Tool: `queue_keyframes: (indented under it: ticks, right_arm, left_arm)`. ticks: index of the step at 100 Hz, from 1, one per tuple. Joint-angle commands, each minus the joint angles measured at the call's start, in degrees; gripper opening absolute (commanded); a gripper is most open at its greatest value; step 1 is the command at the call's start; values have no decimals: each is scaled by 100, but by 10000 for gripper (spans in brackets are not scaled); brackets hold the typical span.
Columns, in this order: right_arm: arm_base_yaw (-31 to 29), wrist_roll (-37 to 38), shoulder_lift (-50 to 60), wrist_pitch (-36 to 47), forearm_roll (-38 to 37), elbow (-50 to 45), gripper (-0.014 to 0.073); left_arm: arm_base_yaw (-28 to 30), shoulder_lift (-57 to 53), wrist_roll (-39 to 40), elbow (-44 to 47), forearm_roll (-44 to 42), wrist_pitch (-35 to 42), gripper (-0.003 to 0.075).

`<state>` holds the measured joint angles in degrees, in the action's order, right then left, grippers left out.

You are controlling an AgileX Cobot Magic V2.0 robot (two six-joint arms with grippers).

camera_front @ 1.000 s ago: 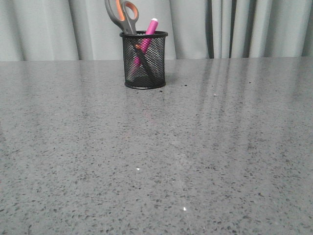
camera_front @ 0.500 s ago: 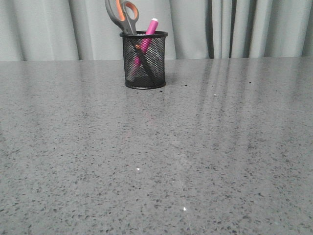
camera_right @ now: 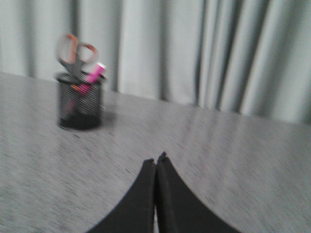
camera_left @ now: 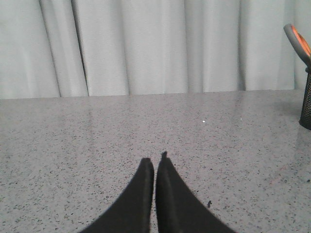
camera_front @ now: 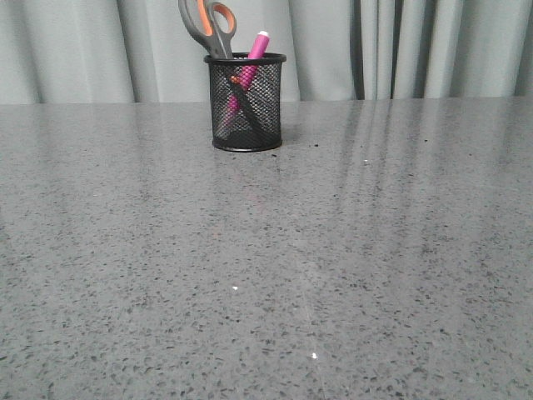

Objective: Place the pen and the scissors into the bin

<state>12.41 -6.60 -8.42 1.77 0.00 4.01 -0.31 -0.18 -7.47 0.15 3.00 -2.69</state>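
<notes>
The bin (camera_front: 246,102) is a black wire-mesh cup standing upright at the back of the grey table. The scissors (camera_front: 210,27) stand in it, grey handles with orange-lined loops sticking up. The pink pen (camera_front: 252,55) leans in it beside them, white end up. In the right wrist view the bin (camera_right: 80,101), scissors (camera_right: 75,54) and pen (camera_right: 94,74) show blurred. In the left wrist view only the bin's edge (camera_left: 306,108) and a scissors handle (camera_left: 297,42) show. My left gripper (camera_left: 155,162) is shut and empty over bare table. My right gripper (camera_right: 156,159) is shut and empty, well apart from the bin.
The speckled grey table (camera_front: 266,250) runs back to pale grey curtains (camera_front: 416,46). Neither arm shows in the front view. A few small dark and white specks lie on the surface.
</notes>
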Motion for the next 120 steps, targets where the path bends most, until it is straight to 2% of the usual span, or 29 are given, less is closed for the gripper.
queue_keyframes:
  ticks: [1, 14, 25, 38, 120]
  right_arm:
    - [-473, 41, -39, 343, 50, -54, -58]
    - [-1016, 41, 8, 279, 182, -325, -58]
    - [-1212, 41, 392, 249, 182, -549, -58]
    - [-1373, 41, 1061, -702, 182, -539, -58]
    - [-1376, 41, 1019, -922, 148, -540, -58]
  left_arm:
    - [-35, -194, 63, 249, 24, 390, -19]
    - [-35, -194, 63, 249, 24, 390, -19]
    - [-35, -194, 63, 249, 24, 390, -19]
    - [-35, -194, 63, 249, 24, 390, -19]
    - [-35, -181, 63, 249, 24, 390, -19]
